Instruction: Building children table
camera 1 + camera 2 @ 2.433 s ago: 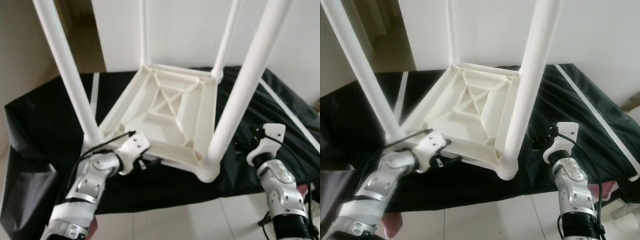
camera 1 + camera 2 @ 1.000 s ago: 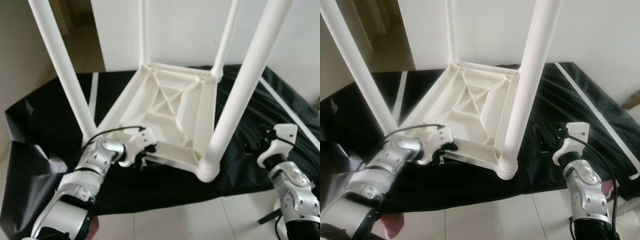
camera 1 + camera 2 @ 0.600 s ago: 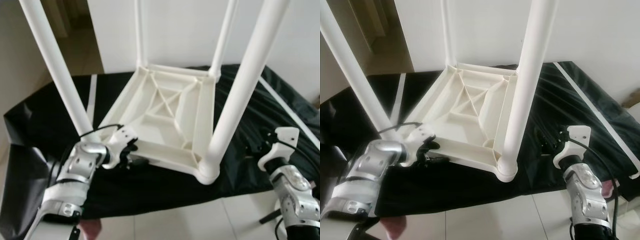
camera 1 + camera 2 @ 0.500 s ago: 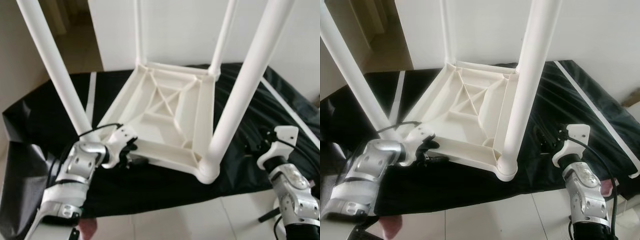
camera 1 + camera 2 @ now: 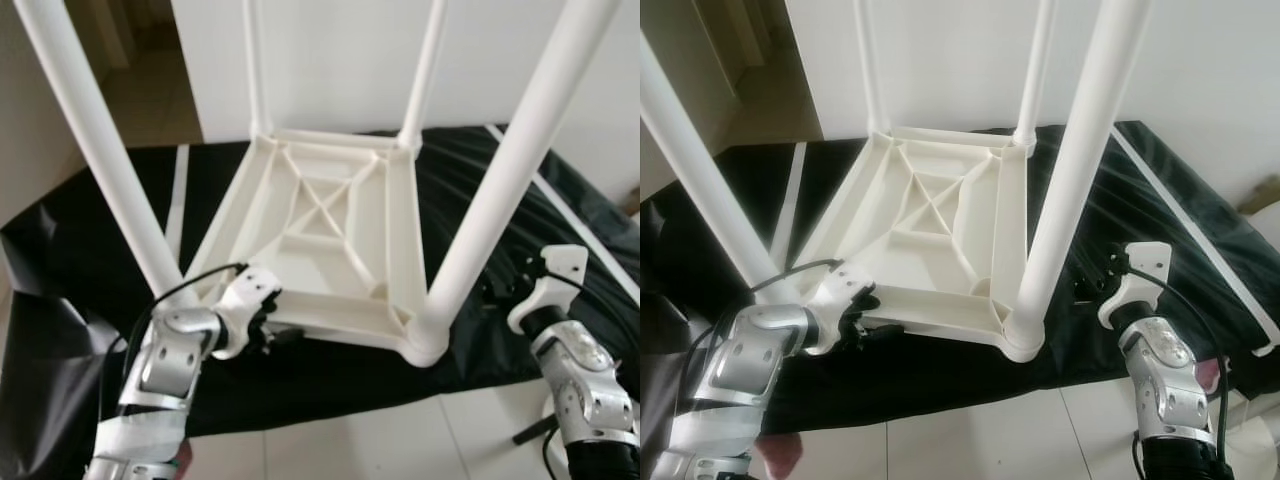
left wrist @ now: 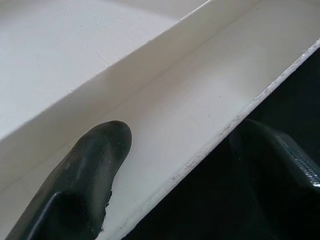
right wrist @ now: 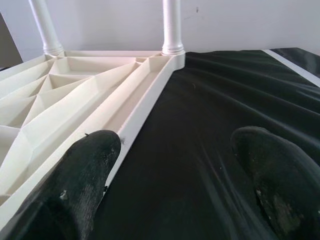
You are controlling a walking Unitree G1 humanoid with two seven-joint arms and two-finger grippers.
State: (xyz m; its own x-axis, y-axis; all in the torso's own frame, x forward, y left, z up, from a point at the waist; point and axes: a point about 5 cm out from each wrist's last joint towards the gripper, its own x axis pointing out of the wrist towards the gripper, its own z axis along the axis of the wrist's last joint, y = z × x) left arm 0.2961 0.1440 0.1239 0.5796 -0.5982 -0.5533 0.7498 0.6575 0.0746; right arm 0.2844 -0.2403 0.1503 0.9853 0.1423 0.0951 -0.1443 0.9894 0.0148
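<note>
- Children's table: white plastic, upside down on a black sheet, centre of scene; ribbed underside up, four round legs rising from the corners, apparently all fitted.
- Left gripper: at the near-left rim; fingers straddle the rim wall, one inside, one outside. Whether they pinch it, cannot tell; likely steadying the frame.
- Right gripper: spread wide, grasping nothing, over the sheet just right of the near-right corner.

No readable text, labels or numbers were seen. The white table underside carried no markings.
</note>
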